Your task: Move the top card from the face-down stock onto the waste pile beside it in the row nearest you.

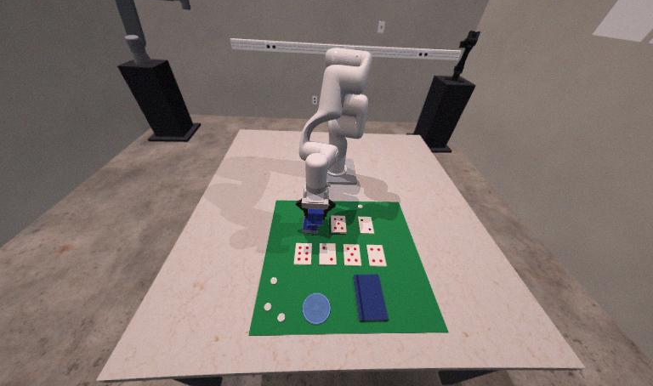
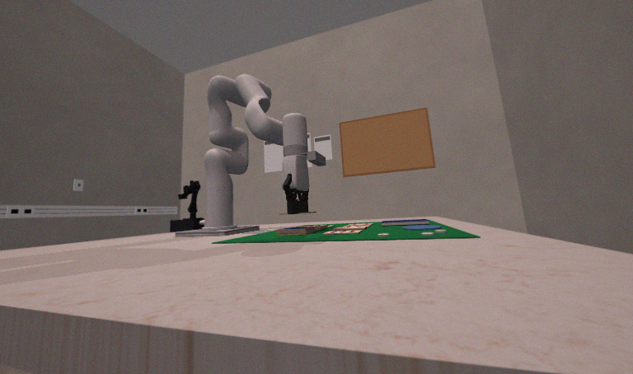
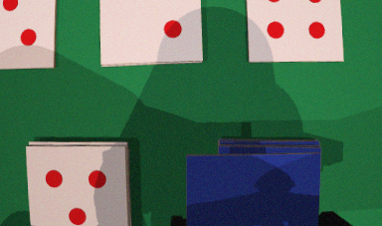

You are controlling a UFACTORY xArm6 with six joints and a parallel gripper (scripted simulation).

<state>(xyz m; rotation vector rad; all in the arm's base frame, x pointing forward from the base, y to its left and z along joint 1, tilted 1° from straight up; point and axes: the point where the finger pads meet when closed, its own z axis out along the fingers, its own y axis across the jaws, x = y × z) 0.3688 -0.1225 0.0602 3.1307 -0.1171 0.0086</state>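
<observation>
Holding the top card [image 1: 315,217] [image 2: 305,212] [image 3: 254,191] by two opposite edges, the gripper [image 1: 315,213] [image 2: 297,212] [image 3: 257,221] has its jaws set well apart, most of the way open but closed on the card's width. The card is blue side up, looks about level from where I stand, and hangs above the stock [image 1: 309,228] [image 2: 293,231] [image 3: 269,149], with air between them. From the wrist, the stock's layered blue edge peeks out past it.

Just beside the stock sits the waste pile [image 1: 338,224] [image 3: 77,186], topped by a card with five red dots; the held card is not over it. Next along lies a card with two black dots [image 1: 366,224]. A separate row of face-up cards shows a red six [image 1: 303,253], two [image 1: 327,253] [image 3: 151,27], five [image 1: 352,254] and four [image 1: 376,255].

All of them are on a green mat [image 1: 409,286] [image 2: 452,235] [image 3: 90,97], along with a blue disc [image 1: 316,308] [image 2: 421,227], a dark blue book [image 1: 371,298] [image 2: 405,222] whose cover shows me no lettering, and small white discs, three near one side and one by the far edge.

The white arm [image 1: 337,86] [image 2: 219,188] stands on the table [image 1: 168,324] [image 2: 326,277] beyond the mat. Sheets [image 2: 322,147] with dark header bands hang near a corkboard [image 2: 387,142]; any print on them is too small to read.
</observation>
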